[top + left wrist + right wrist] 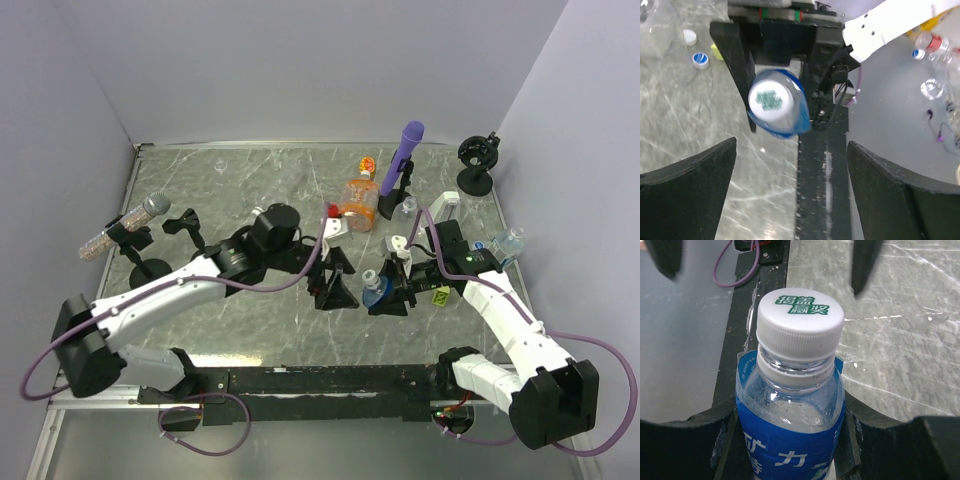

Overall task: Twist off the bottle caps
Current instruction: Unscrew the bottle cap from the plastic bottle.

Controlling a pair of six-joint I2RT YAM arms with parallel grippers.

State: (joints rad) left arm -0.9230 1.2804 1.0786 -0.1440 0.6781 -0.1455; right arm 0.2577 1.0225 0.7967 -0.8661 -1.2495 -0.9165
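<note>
White ribbed plastic cap (800, 320) could slip if our released left end effector (792, 195) closes off-centre; right end effector (790, 452) grasps clear blue-labelled bottle (790, 410).

Table (230, 190): grey-green marbled top.
Beyond the left gripper (335, 290): orange bottle (357, 205), upright.
Beyond the right gripper (392, 288): purple microphone-like stick (404, 158), tilted in a black stand.
Just right of the right gripper: yellow-green block (440, 296); farther right, clear bottle (508, 243) near the wall.
Beside that block: white cap (689, 36) and blue-and-white cap (700, 60), lying loose.
Well left of the left gripper: silver-headed microphone (140, 212) on a stand.
</note>
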